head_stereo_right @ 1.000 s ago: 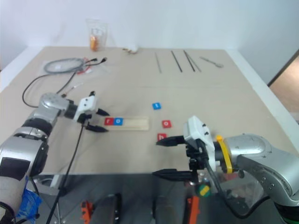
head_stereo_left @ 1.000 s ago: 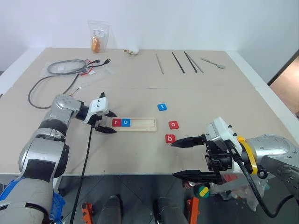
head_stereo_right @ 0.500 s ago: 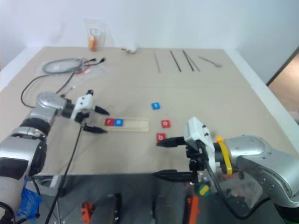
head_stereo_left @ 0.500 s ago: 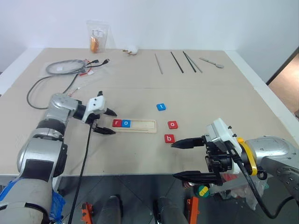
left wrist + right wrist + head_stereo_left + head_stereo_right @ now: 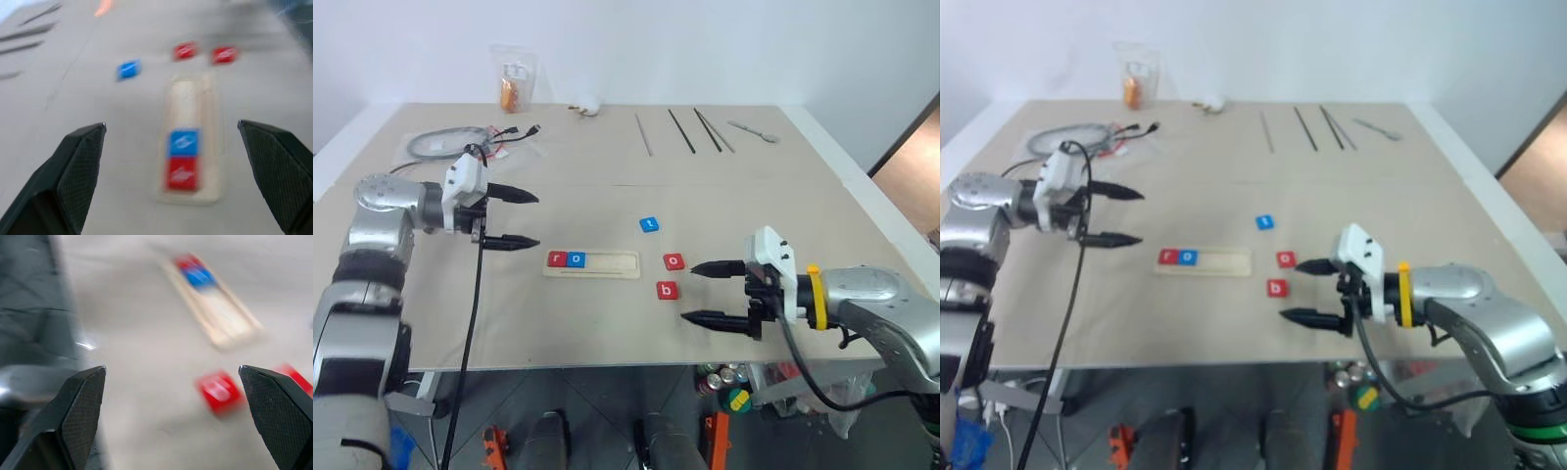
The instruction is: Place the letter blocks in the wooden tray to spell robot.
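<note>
The left gripper (image 5: 514,218) has lifted away from the wooden tray (image 5: 592,263), jaws spread and empty, while the right gripper (image 5: 705,292) has swung in beside the red b (image 5: 667,290), also wide and empty. The tray's left end holds red r (image 5: 556,259) and blue o (image 5: 576,259); right of it wait b, red o (image 5: 674,261) and blue t (image 5: 649,224). Two placed, three left. Beyond the tray, the beige table (image 5: 783,196) carries cables (image 5: 440,142).
</note>
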`<action>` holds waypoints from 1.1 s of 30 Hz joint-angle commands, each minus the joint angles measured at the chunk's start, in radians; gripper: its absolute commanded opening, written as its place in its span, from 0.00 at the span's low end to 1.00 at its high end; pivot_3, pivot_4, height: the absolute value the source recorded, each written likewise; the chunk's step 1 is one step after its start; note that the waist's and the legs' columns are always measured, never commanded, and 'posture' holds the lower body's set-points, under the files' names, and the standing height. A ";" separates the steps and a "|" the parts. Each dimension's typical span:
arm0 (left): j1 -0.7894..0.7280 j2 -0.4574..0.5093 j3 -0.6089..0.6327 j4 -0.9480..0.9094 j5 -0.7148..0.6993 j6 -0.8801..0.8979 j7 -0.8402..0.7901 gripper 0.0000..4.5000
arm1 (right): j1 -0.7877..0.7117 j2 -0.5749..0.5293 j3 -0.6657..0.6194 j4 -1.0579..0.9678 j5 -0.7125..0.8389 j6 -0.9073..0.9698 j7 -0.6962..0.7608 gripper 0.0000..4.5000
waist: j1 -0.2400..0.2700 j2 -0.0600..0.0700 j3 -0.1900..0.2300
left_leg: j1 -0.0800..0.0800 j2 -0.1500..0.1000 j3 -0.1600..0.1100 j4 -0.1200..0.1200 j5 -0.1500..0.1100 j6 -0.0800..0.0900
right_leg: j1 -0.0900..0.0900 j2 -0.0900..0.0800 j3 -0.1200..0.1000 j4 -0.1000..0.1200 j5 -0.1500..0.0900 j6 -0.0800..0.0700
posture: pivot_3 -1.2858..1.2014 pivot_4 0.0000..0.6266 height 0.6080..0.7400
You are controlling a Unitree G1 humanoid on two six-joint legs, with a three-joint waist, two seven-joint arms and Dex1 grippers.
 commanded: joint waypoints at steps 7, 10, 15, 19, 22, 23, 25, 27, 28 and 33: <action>0.350 -0.009 0.060 -0.412 -0.044 0.054 0.059 0.99 | -0.159 0.105 0.120 0.257 -0.187 -0.175 0.122 1.00 | -0.007 0.000 0.000 | 0.003 0.000 -0.001 0.000 0.000 0.001 | -0.002 0.004 0.002 0.007 -0.002 -0.001 | 0.52 0.24 1.00; 0.388 -0.026 0.097 -0.466 -0.059 0.081 0.110 0.99 | -0.204 0.142 0.134 0.326 -0.216 -0.205 0.152 1.00 | -0.006 0.000 0.000 | 0.004 0.000 -0.001 0.001 0.001 0.002 | -0.002 0.004 0.002 0.008 0.000 -0.003 | 0.52 0.24 1.00; 0.449 -0.070 0.176 -0.551 -0.101 0.129 0.215 0.99 | -0.244 0.215 0.171 0.443 -0.273 -0.259 0.181 1.00 | -0.006 0.000 0.000 | 0.007 0.000 0.000 0.001 0.002 0.002 | 0.001 0.002 0.002 0.008 0.002 -0.004 | 0.52 0.24 1.00; 0.493 -0.078 0.204 -0.576 -0.094 0.134 0.240 0.99 | -0.243 0.242 0.176 0.473 -0.299 -0.276 0.205 1.00 | -0.006 0.000 0.000 | 0.008 0.000 0.000 0.000 0.002 0.002 | 0.000 0.003 0.002 0.008 0.002 -0.004 | 0.52 0.24 1.00; 0.513 -0.079 0.215 -0.576 -0.086 0.133 0.246 0.99 | -0.240 0.253 0.175 0.486 -0.317 -0.288 0.211 1.00 | -0.006 0.000 0.000 | 0.008 0.000 0.001 0.000 0.002 0.002 | 0.000 0.003 0.003 0.008 0.000 -0.003 | 0.52 0.24 1.00; 0.516 -0.079 0.220 -0.575 -0.085 0.135 0.252 0.99 | -0.241 0.259 0.175 0.494 -0.322 -0.292 0.210 1.00 | -0.006 0.000 0.000 | 0.008 0.000 0.001 0.000 0.002 0.002 | 0.000 0.003 0.003 0.008 0.000 -0.003 | 0.52 0.24 1.00; 0.520 -0.083 0.231 -0.571 -0.083 0.135 0.263 0.99 | -0.241 0.269 0.174 0.505 -0.331 -0.300 0.210 1.00 | -0.006 0.000 0.000 | 0.008 0.000 0.001 -0.001 0.002 0.002 | 0.000 0.003 0.003 0.008 0.000 -0.003 | 0.52 0.24 1.00; 0.521 -0.089 0.243 -0.565 -0.084 0.135 0.277 0.99 | -0.240 0.278 0.174 0.514 -0.339 -0.307 0.209 1.00 | -0.006 0.000 0.000 | 0.009 0.000 0.001 -0.001 0.002 0.002 | 0.000 0.003 0.003 0.008 0.000 -0.004 | 0.52 0.24 1.00; 0.522 -0.092 0.248 -0.563 -0.088 0.138 0.283 0.99 | -0.240 0.283 0.173 0.518 -0.343 -0.311 0.207 1.00 | -0.006 0.000 0.000 | 0.009 0.000 0.001 -0.001 0.002 0.002 | 0.000 0.003 0.003 0.008 0.000 -0.004 | 0.52 0.24 1.00; 0.527 -0.122 0.274 -0.574 -0.103 0.149 0.327 1.00 | -0.234 0.306 0.160 0.541 -0.360 -0.344 0.192 0.80 | -0.008 -0.001 0.000 | 0.011 0.000 0.001 -0.001 0.002 0.001 | 0.000 0.003 0.004 0.008 0.002 -0.006 | 0.52 0.24 1.00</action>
